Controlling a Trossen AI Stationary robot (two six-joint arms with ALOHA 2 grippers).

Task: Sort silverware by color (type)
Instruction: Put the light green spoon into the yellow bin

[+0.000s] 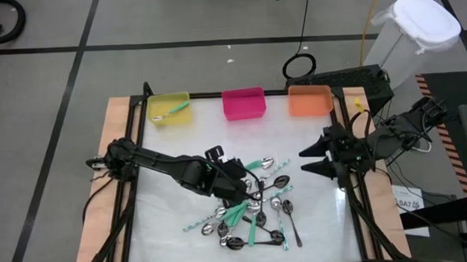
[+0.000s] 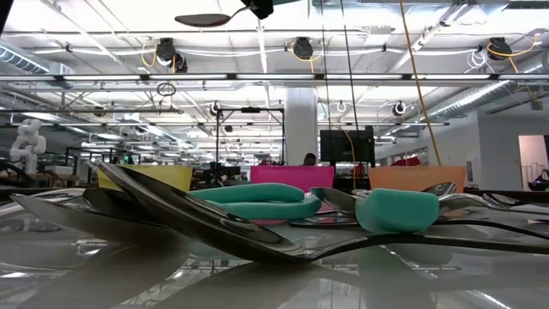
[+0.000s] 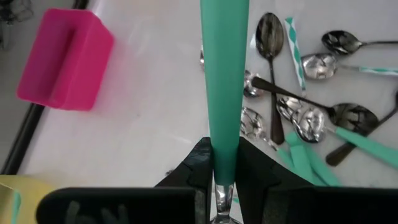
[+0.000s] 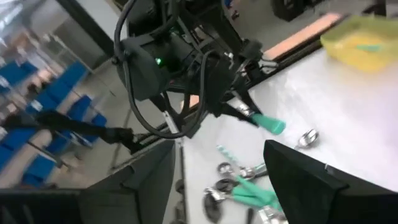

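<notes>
left fingers pinch a teal-handled spoon above the pile

the left gripper (image 3: 224, 177) is over the middle of the white surface (image 1: 174, 220), high above the heap of silverware (image 1: 253, 213). its fingers (image 3: 196, 168) are pressed onto a teal-handled spoon (image 3: 224, 81), gripping it near where the handle meets the metal neck; the teal handle points forward, away from the wrist. seen from the right wrist, that spoon is clear of the surface, handle end tilted down.

the rest of the spoons lie tangled near the front centre of the surface: teal-handled ones, shiny silver ones and dark ones, overlapping one another.

three bins line the far edge: a yellow bin (image 1: 169, 108) with one teal-handled spoon inside, a pink bin (image 1: 243, 104) and an orange bin (image 1: 309, 101).

the right gripper (image 1: 314, 161) waits at the right edge of the surface, well apart from the pile, its fingers spread wide and holding nothing.
</notes>
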